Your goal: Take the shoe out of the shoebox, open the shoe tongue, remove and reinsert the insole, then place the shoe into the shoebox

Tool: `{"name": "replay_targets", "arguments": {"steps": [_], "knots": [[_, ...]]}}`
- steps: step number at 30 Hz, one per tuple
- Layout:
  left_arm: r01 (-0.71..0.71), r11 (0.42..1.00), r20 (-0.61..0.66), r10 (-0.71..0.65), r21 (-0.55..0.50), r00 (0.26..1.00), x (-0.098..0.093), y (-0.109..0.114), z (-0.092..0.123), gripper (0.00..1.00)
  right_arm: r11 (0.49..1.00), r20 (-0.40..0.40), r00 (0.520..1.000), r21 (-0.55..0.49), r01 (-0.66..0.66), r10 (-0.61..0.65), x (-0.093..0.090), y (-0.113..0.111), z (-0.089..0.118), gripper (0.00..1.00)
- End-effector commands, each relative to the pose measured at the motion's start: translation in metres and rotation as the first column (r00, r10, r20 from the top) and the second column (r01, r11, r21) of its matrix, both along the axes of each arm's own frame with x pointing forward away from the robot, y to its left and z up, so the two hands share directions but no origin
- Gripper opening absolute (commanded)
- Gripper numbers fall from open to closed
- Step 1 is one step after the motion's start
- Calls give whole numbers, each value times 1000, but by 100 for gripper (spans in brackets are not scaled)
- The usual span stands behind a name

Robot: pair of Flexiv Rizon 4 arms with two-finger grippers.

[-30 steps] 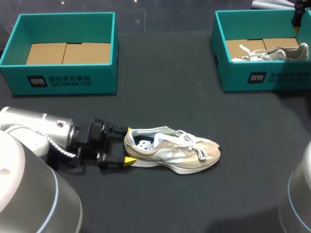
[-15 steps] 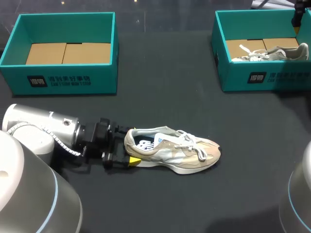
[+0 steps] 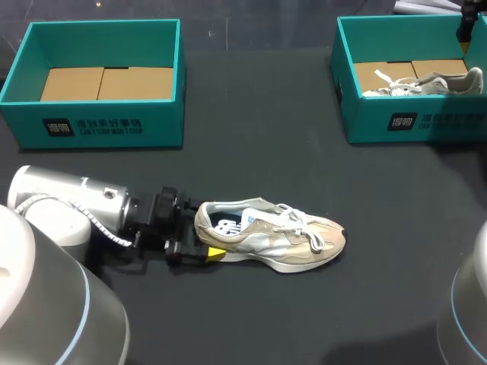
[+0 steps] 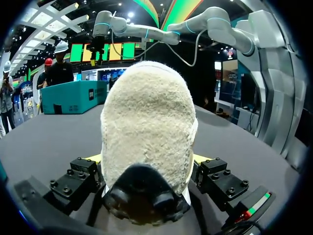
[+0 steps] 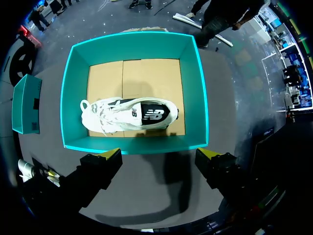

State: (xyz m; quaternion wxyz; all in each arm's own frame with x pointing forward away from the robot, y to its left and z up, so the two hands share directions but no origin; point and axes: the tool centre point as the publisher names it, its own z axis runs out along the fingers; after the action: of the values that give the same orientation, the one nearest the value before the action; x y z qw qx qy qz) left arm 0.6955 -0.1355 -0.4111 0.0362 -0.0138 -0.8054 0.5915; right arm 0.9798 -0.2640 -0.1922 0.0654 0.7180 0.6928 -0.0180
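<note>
The shoe is sitting on its sole in the middle of the dark table, somewhat towards the near edge. Its toe is pointing at the right edge and its heel at the left one. The laces are lying loose over the tongue and the dark insole is showing through the opening.

The left arm is lying low along the table from the left edge. The left claw is standing spread wide around the heel, one yellow tip on either side. In the left wrist view the fuzzy heel is filling the gap between the fingers. They look to be just beside it rather than pressing in, though the edge of the heel is hiding the exact contact.

The right claw is hanging high over the far right corner, its fingers spread and gripping nothing. Under it, the right shoebox is holding a second shoe, sitting on its sole on the cardboard floor. The left shoebox is sitting at the far left corner, showing only its cardboard floor.
</note>
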Motion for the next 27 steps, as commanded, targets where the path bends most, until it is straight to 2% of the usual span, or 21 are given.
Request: {"name": "replay_targets", "arguments": {"steps": [1, 9, 10, 12, 27], "knots": [[1, 1000, -5, -1, 3, 1000, 1, -4, -4, 100, 1000, 0, 1000, 0, 1, -1, 0, 0, 0, 100], [3, 1000, -13, -3, -6, 1000, -3, -8, -3, 100, 1000, 0, 1000, 0, 1, -1, 0, 0, 0, 100], [3, 1000, -11, -4, -8, 1000, -3, -8, -3, 93, 1000, 0, 1000, 0, 1, -1, 0, 0, 0, 100], [3, 1000, -8, -3, -8, 1000, -5, -9, -3, 0, 1000, 0, 1000, 0, 1, -1, 0, 0, 0, 100], [0, 1000, 4, 0, -7, 1000, -5, -6, -3, 0, 1000, 0, 1000, 0, 1, -1, 0, 0, 0, 100]]}}
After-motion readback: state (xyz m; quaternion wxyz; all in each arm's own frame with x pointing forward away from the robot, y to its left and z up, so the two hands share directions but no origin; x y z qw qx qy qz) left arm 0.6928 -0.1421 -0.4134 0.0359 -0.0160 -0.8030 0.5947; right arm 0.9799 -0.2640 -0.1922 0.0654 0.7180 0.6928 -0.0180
